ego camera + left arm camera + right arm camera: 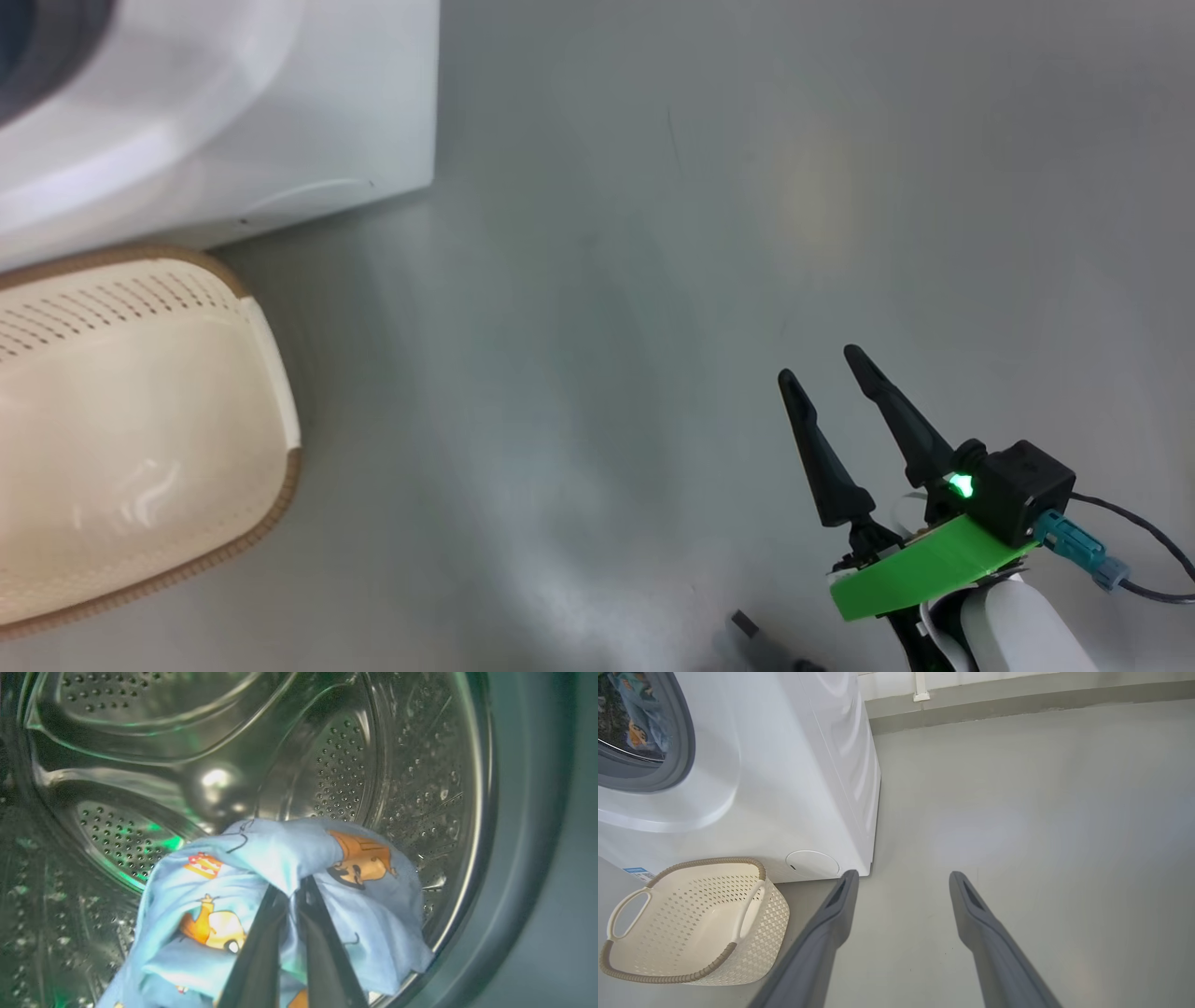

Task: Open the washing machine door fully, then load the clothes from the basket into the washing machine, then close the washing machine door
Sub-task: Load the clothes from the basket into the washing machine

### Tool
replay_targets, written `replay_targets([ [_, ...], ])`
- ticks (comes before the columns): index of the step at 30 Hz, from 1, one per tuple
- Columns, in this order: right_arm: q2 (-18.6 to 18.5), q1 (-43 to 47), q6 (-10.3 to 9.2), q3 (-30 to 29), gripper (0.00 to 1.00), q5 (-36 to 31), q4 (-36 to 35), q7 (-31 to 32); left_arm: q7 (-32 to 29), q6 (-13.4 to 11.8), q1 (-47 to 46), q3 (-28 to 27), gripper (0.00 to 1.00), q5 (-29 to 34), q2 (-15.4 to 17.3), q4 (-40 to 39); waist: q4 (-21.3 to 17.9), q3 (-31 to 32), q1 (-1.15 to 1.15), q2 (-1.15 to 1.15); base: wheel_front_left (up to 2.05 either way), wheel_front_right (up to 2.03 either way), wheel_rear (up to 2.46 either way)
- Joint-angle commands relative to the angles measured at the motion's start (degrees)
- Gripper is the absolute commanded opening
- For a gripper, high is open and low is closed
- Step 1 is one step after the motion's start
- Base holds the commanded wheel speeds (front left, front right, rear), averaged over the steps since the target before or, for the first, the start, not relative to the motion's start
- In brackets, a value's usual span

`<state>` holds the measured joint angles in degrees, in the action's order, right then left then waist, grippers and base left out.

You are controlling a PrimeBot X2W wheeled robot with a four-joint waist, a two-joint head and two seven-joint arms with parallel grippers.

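Inside the perforated steel drum (345, 760) of the washing machine (794, 765), my left gripper (294, 891) is shut on a light-blue cloth (280, 858) printed with orange cartoon figures. That cloth (640, 714) also shows through the grey gasket (682, 742) in the right wrist view. The cream basket (691, 924) with a brown rim stands on the floor in front of the machine, and no clothes lie in it (140, 439). My right gripper (822, 369) hangs open over bare floor, well to the right of the basket. The washing machine door is out of view.
Grey floor (653, 233) stretches to the right of the machine. A wall base with a white pipe (920, 686) runs along the back. A blue label sticker (637, 871) sits low on the machine front. A round cover (812, 863) marks the lower right corner.
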<state>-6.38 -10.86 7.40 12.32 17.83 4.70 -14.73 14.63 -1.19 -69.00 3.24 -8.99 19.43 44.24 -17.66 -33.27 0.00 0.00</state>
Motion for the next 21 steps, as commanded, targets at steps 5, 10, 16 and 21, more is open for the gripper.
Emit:
replay_targets([
  [5,-1.3,0.11,0.09,0.64,1.0,0.89,-1.85,-0.27,0.36,-1.61,-5.14,-0.15,0.0,3.56,4.47,-4.89,-1.2,-6.04,0.0,0.0,0.0,0.0,0.0],
  [10,-1.86,0.15,0.09,0.03,1.0,1.19,-2.66,-0.27,0.36,-4.0,-5.58,-1.57,0.0,4.97,6.04,-8.39,-1.1,-7.83,0.0,0.0,0.0,0.0,0.0],
  [16,-1.79,0.63,0.09,0.47,1.0,1.27,-2.62,-0.27,0.36,-4.43,-3.97,-1.58,0.0,5.67,6.46,-4.57,-0.95,-7.94,0.0,0.0,0.0,0.0,0.0],
  [21,-2.03,1.63,0.09,1.03,1.0,1.94,-2.48,-0.27,0.37,-4.25,-5.4,-0.94,0.0,6.28,7.76,3.53,-1.83,-6.85,0.0,0.0,0.0,0.0,0.0],
])
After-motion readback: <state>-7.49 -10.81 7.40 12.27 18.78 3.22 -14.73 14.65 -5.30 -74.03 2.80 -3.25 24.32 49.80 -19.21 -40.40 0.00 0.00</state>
